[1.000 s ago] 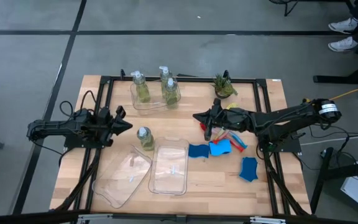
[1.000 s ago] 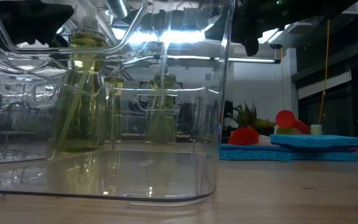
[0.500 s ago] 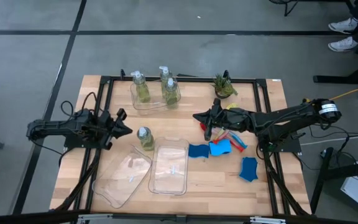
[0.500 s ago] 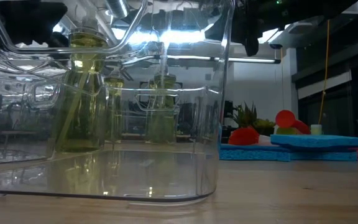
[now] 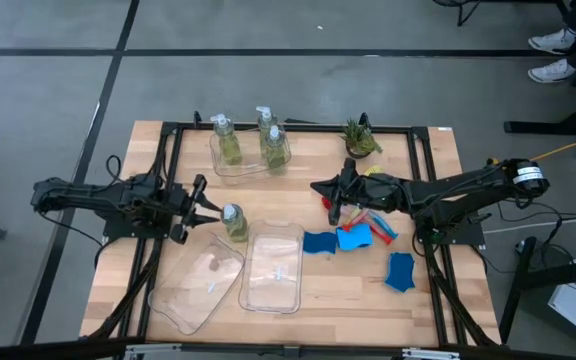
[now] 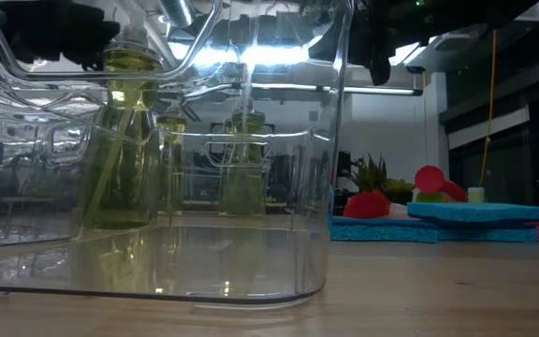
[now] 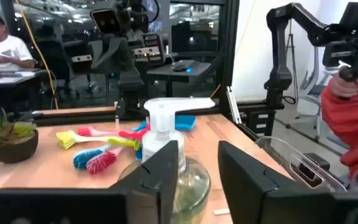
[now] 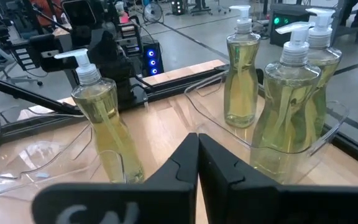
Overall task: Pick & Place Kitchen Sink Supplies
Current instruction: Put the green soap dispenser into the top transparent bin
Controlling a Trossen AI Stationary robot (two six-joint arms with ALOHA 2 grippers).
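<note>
- Left hand (image 5: 211,212): at the desk's (image 5: 148,160) left, released, fingers (image 7: 164,167) just short of a lone pump bottle (image 5: 233,221), seemingly not gripping.
- Three pump bottles (image 5: 271,148) stand in the far clear tray (image 5: 218,166).
- Right hand (image 5: 335,213): clenched on nothing, beside the brushes (image 5: 378,222).
- Blue sponge pieces (image 5: 320,243) lie right of the near trays (image 5: 271,268).

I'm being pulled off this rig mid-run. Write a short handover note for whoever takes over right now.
Left claw: open, at the lone soap bottle beside the two clear trays, not gripping it.
Right claw: shut, empty, hovering above the table near the brushes.
Three soap bottles stand in the far tray.
Left to do: the lone bottle, the brushes and the blue sponges, all loose on the table.
</note>
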